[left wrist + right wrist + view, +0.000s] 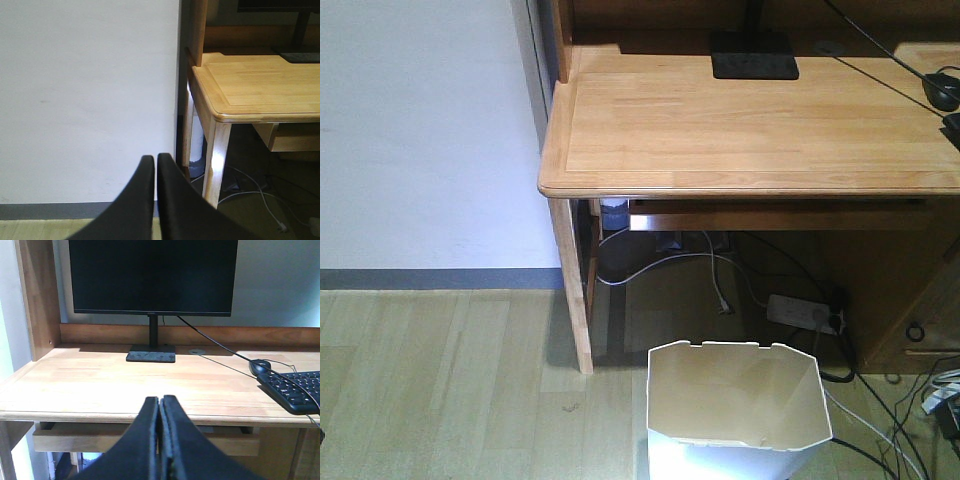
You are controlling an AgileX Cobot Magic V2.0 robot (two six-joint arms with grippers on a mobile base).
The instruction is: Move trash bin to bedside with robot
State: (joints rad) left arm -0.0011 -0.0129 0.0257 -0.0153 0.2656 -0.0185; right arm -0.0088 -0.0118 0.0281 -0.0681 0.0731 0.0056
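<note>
Right, the trash bin (732, 398) stands upright on the wood floor (440, 380) at the bottom of the front view. It sits just in front of the desk (750, 130), right of the desk's front left leg (572, 290) and apart from it. The mouth faces up and we see the cream inner walls. The frame edge cuts off its lower part.

Behind the bin, under the desk, a power strip (805, 313) lies on the floor with white cables (660, 262) looping past it. Dark cables (880, 440) run along the floor to the bin's right. A white wall (420, 130) with a grey baseboard (430, 279) is left of the desk.

The left gripper (155, 159) has its fingers drawn in to a hairline gap with nothing between them. It points at the wall beside the desk's left corner.

The right gripper (160, 400) has its fingers pressed together and holds nothing. It faces the desk front edge-on. Beyond it, on the desktop, we see a dark monitor (152, 275) on its stand at the back, and a mouse (260, 366) just beside a keyboard (295, 390) on the right.
</note>
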